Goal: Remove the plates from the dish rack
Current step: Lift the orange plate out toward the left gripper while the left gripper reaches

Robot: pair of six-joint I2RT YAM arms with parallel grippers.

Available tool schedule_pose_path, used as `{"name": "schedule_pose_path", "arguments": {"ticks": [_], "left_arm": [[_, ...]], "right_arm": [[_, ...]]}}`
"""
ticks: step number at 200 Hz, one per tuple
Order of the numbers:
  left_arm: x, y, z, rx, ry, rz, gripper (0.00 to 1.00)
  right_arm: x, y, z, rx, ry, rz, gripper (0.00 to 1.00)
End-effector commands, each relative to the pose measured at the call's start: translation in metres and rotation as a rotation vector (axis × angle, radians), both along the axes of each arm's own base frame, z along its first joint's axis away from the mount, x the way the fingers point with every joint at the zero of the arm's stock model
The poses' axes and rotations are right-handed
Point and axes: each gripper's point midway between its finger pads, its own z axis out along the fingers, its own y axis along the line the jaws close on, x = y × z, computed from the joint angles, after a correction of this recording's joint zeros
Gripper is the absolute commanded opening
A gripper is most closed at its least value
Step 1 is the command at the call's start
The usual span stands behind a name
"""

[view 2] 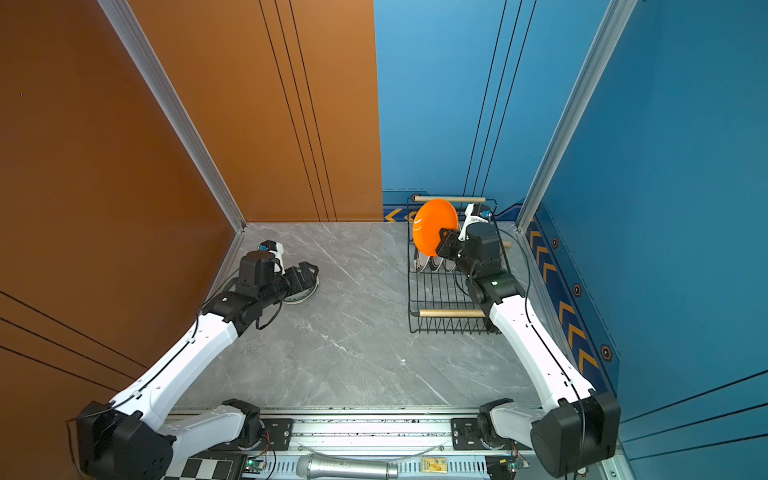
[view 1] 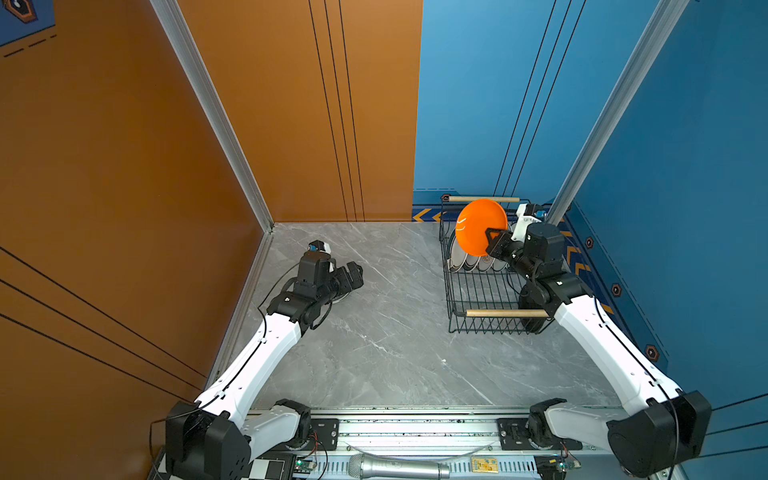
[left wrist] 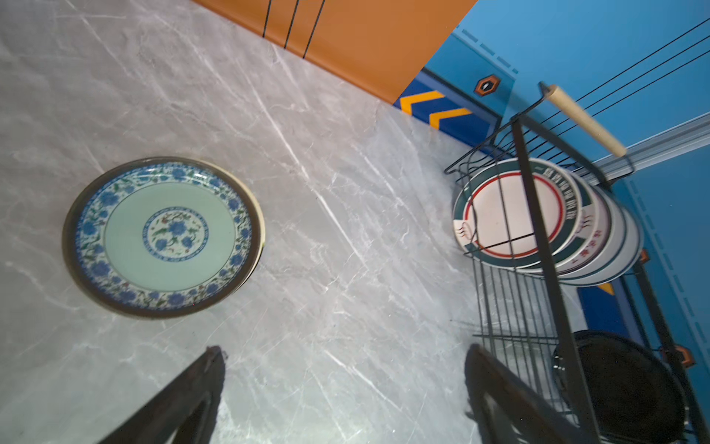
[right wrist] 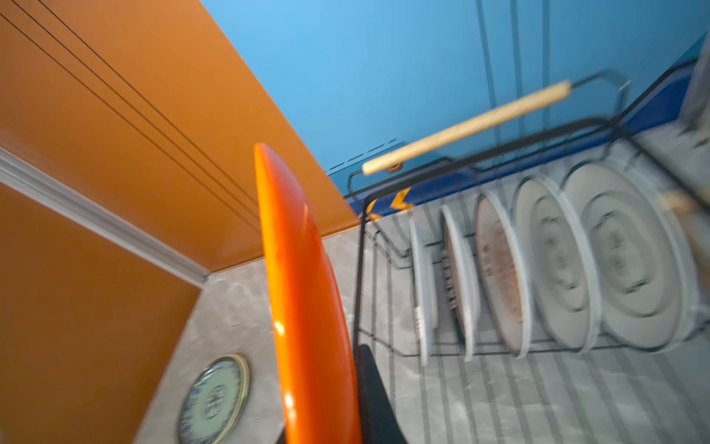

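Nearest me, my left gripper [left wrist: 345, 388] hangs wide open and empty over the grey table [view 1: 395, 340], with the blue-patterned plate [left wrist: 163, 236] lying flat just beside it. To the right stands the dish rack [view 1: 490, 327], a black plate [left wrist: 622, 380] upright at its near end. Farther back, my right gripper [view 1: 494, 241] is clamped on the orange plate [view 1: 478, 222], held above the white plates [left wrist: 515, 215] standing in the rack's far end.

A grey marble-look surface [view 1: 374, 340] with white veins fills the middle. An orange wall [view 1: 104, 166] closes one side and half the back, and a blue wall [view 1: 478, 95] takes the rest (thin black lines run down both). Silver metal posts [view 1: 217, 120] stand at the corners. A dark blue strip [view 1: 426, 215] with yellow chevrons runs along the blue wall's foot. The light is even and soft.
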Motion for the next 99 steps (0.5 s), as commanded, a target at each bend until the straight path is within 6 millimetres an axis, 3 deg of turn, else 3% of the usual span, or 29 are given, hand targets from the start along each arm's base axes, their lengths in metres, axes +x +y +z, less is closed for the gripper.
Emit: {"name": "schedule_pose_path", "arguments": {"ticks": [1,30,67,99], "left_arm": [[0.008,-0.017,0.019,-0.077,-0.106,-0.053,0.98],[0.012,-0.031,0.028,-0.111,-0.131,-0.11,0.98],[0.013,-0.067,0.032,-0.143,-0.118,-0.25,0.98],[0.018,-0.092,0.025,-0.204,-0.092,-0.31,0.99]], "right_arm": [[0.004,0.049,0.025,0.298,-0.009,0.198,0.0],[0.008,0.074,0.001,0.452,0.164,0.27,0.0],[0.006,0.103,-0.032,0.511,0.339,0.315,0.0],[0.002,0.133,-0.04,0.556,0.385,0.378,0.0]]}}
